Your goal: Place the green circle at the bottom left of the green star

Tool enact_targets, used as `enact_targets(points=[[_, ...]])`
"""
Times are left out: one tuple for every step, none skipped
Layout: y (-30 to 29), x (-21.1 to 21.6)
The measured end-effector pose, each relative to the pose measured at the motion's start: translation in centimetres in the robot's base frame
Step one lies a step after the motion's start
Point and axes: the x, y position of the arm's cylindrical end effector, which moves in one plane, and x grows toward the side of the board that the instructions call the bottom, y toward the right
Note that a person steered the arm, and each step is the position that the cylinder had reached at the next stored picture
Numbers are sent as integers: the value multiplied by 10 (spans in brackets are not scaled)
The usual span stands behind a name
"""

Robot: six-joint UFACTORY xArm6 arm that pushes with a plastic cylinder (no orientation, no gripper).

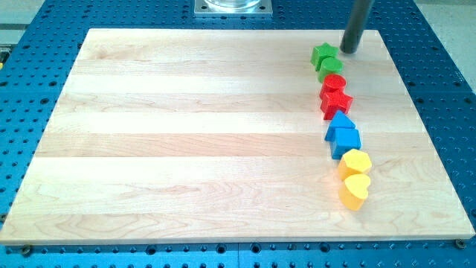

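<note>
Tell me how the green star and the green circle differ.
The green star has points; the green circle has a round outline. The star lies nearer the view's top, the circle just below it toward the right, touching it. My tip is nearer the star. Both are green.

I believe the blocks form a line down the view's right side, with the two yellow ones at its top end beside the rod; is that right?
Not quite. In the camera view the line does run down the view's right side, but the green star and green circle are at its top end, with my tip just to the star's right. The two yellow blocks are at the bottom end.
</note>
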Motion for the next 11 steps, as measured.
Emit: enact_targets(points=[[-110,24],[-127,2],[-25,-14],[16,7],[19,40],[33,73],[20,82],[-5,82],[-47,82],[-91,64],[-124,65]])
